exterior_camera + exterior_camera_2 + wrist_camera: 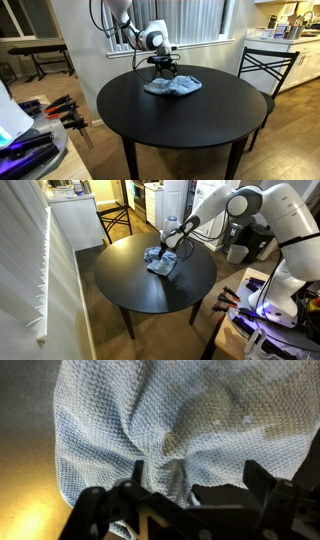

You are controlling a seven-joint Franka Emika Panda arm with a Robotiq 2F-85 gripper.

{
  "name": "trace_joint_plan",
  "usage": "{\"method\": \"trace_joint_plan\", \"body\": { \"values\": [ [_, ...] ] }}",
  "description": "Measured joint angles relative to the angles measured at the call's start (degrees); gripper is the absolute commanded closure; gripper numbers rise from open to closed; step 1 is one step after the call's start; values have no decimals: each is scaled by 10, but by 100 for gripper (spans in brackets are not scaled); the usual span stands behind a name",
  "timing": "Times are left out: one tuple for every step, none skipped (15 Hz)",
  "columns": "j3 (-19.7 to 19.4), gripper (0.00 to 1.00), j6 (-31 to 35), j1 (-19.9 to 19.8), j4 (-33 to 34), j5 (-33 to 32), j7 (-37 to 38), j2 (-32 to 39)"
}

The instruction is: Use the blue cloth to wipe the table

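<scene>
One blue cloth (pixel 173 87) lies on the single round black table (pixel 150 115). In an exterior view it sits on the far half of the top, near the far rim and roughly midway between left and right. It is pale blue and rumpled, bunched into a low heap rather than spread flat. In the wrist view its woven, waffle-like weave fills most of the picture, with deep folds running together toward the middle just above the claw.

The one robot arm (pixel 262 210) reaches over the table, and its claw (pixel 165 70) points down right over the cloth, at or touching its top. The dark fingers (pixel 262 485) show along the bottom of the wrist view, and they are wide apart, not clamped on the fabric.

One black metal chair (pixel 266 62) stands beyond the right side of the table.
</scene>
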Motion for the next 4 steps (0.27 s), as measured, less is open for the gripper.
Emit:
{"method": "trace_joint_plan", "body": {
  "values": [
    [0,0,1,0,-9,0,0,-7],
    [0,0,3,0,-16,0,0,-12],
    [0,0,4,0,-21,1,0,-16],
    [0,0,4,0,-24,1,0,-18]
  ]
}}
